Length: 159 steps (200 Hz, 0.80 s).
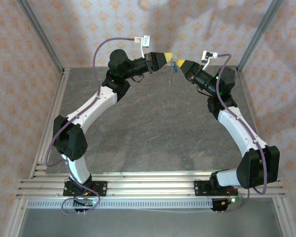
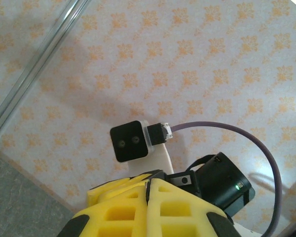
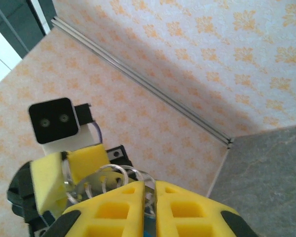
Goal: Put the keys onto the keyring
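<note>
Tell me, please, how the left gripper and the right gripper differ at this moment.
The left gripper reaches in from the left, the right gripper from the right, tips nearly meeting. In the right wrist view, the left gripper clamps the keyring at one edge, while the ring's coils run into the right gripper's seam, where a bit of blue key shows. The left is shut, the right slightly open; both are yellow-tipped.

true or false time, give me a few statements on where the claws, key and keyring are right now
1. The left claw and right claw meet tip to tip above the table. True.
2. The blue key lies flat on the table. False: it hangs just below the claw tips.
3. The left claw is wide open. False: its fingers are shut.
4. The left claw pinches silver loops of the keyring. True.
</note>
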Each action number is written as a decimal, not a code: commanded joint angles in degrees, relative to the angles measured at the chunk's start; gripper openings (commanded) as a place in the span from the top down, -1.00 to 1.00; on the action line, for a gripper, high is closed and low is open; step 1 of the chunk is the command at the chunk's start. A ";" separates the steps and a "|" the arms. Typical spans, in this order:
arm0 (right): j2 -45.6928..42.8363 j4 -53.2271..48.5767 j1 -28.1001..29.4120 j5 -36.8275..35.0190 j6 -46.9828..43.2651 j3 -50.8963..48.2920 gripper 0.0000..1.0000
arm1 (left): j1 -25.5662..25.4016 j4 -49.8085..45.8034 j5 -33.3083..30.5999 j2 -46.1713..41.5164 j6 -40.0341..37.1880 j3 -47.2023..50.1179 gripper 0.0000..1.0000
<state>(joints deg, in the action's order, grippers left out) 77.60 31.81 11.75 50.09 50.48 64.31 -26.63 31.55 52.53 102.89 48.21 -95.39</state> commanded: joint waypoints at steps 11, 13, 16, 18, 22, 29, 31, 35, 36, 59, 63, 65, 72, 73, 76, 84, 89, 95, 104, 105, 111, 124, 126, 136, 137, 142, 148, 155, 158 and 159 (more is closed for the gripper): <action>-1.84 7.56 1.12 -4.69 1.81 -0.42 0.73 | -0.61 4.00 -0.68 -1.90 0.92 0.29 1.00; -1.80 7.71 1.16 -4.79 1.86 -0.46 0.73 | -0.61 4.01 -0.68 -1.90 0.93 0.30 1.00; -1.72 8.00 1.25 -5.00 1.94 -0.36 0.73 | -0.61 3.99 -0.68 -1.91 0.86 0.30 1.00; -1.68 8.07 1.32 -5.06 2.02 -0.34 0.72 | -0.61 3.99 -0.68 -1.88 0.91 0.32 1.00; -1.53 8.44 1.34 -5.17 2.14 -0.33 0.72 | -0.60 3.90 -0.68 -1.98 0.85 0.30 1.00; -1.36 9.01 1.65 -5.34 2.42 -0.18 0.73 | -0.60 3.87 -0.68 -1.99 0.85 0.38 1.00; -1.33 9.22 1.73 -5.39 2.49 -0.20 0.73 | -0.61 3.87 -0.68 -1.99 0.84 0.38 1.00; -1.12 9.43 1.82 -5.43 2.64 -0.03 0.73 | -0.61 3.87 -0.74 -1.99 0.78 0.38 1.00; -1.13 9.47 1.85 -5.39 2.67 0.00 0.73 | -0.61 3.87 -0.80 -1.99 0.76 0.38 1.00; -1.05 10.17 2.68 -5.39 2.78 0.20 0.73 | -0.61 3.87 -0.85 -2.07 0.75 0.47 1.00; -1.12 10.23 2.82 -5.42 2.78 0.12 0.72 | -0.61 3.83 -0.85 -2.15 0.66 0.47 1.00; -1.20 10.27 2.77 -5.48 2.78 0.07 0.72 | -0.61 3.79 -0.85 -2.16 0.66 0.47 1.00; -1.46 10.50 2.98 -5.59 2.78 -0.13 0.72 | -0.57 3.79 -0.94 -2.17 0.56 0.56 1.00; -1.48 10.57 3.00 -5.60 2.78 -0.14 0.72 | -0.55 3.79 -0.94 -2.17 0.52 0.56 1.00; -1.59 10.60 3.14 -5.61 2.78 -0.22 0.72 | -0.61 3.78 -0.94 -2.16 0.56 0.63 1.00; -1.82 10.57 3.30 -5.68 2.70 -0.33 0.72 | -0.61 3.81 -0.98 -2.15 0.57 0.57 1.00; -1.97 10.52 3.41 -5.66 2.70 -0.33 0.72 | -0.61 3.82 -1.03 -2.08 0.66 0.57 1.00; -2.01 10.42 3.53 -5.78 2.61 -0.33 0.71 | -0.61 3.86 -1.03 -2.03 0.65 0.58 1.00; -2.02 10.38 3.70 -5.79 2.52 -0.33 0.72 | -0.60 3.96 -0.99 -1.99 0.74 0.48 1.00; -2.02 10.42 3.71 -5.74 2.57 -0.33 0.72 | -0.61 3.96 -0.96 -1.99 0.75 0.47 1.00; -1.87 10.42 3.79 -5.79 2.53 -0.33 0.72 | -0.56 3.98 -0.95 -1.99 0.71 0.55 1.00; -1.67 10.61 3.99 -5.76 2.61 -0.20 0.71 | -0.58 3.97 -0.94 -1.97 0.79 0.47 1.00; -1.67 10.63 4.10 -5.82 2.56 -0.16 0.71 | -0.61 3.96 -0.94 -1.99 0.83 0.47 1.00; -1.45 10.79 4.31 -5.87 2.61 -0.15 0.71 | -0.61 4.04 -0.94 -1.99 0.83 0.56 1.00; -1.42 10.76 4.36 -5.83 2.61 -0.15 0.71 | -0.61 4.00 -0.99 -1.99 0.84 0.56 1.00; -1.33 10.92 4.37 -5.89 2.68 -0.15 0.71 | -0.61 3.97 -0.99 -1.98 0.82 0.65 1.00; -1.31 11.16 4.48 -5.90 2.74 -0.15 0.68 | -0.61 3.96 -1.02 -2.08 0.76 0.65 1.00; -1.30 11.37 4.56 -5.96 2.78 -0.20 0.64 | -0.60 3.98 -1.04 -2.10 0.71 0.73 1.00; -1.31 11.36 4.60 -5.96 2.85 -0.24 0.63 | -0.61 3.96 -1.03 -2.16 0.74 0.78 1.00; -1.31 11.39 4.60 -6.01 2.86 -0.24 0.63 | -0.61 3.96 -1.07 -2.16 0.70 0.80 1.00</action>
<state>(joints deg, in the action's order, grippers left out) 77.49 38.72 15.38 43.83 52.99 64.16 -26.63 32.03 51.92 102.89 48.21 -95.07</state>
